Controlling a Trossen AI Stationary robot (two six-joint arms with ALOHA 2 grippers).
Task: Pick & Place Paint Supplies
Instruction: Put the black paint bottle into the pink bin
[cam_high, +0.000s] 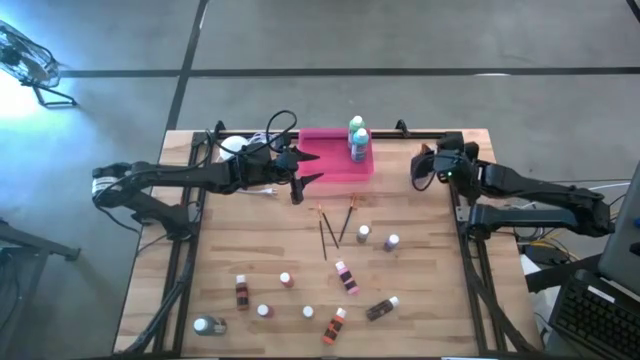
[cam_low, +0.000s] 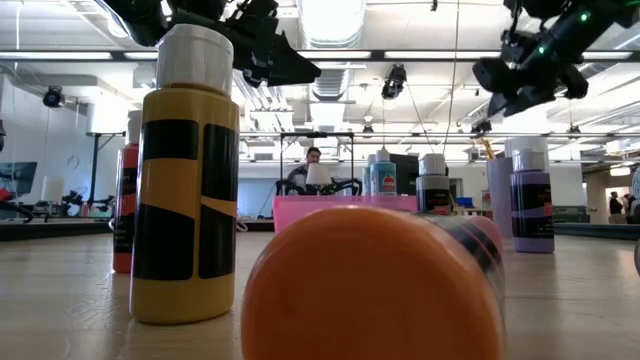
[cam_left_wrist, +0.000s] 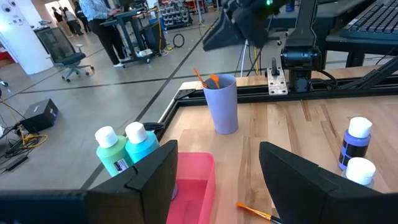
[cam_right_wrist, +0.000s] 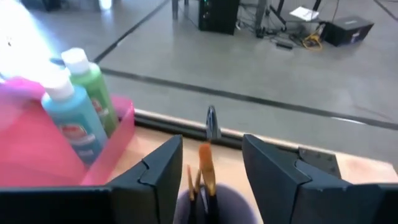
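My right gripper (cam_right_wrist: 208, 171) hangs with parted jaws, gripping nothing, above the purple cup (cam_left_wrist: 222, 102) holding 3 brushes. The remaining paintbrushes (cam_high: 335, 226) lie mid-table: light, thin, stiff; I'd pinch one mid-handle. My left gripper (cam_left_wrist: 214, 180) waits unclenched by the pink tray (cam_high: 340, 165).

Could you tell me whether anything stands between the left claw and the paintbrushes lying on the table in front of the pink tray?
Nothing visible does. The left claw hovers open over the pink tray's left end. The paintbrushes lie on bare wood just in front of it, and the nearest small bottles stand off to the side.
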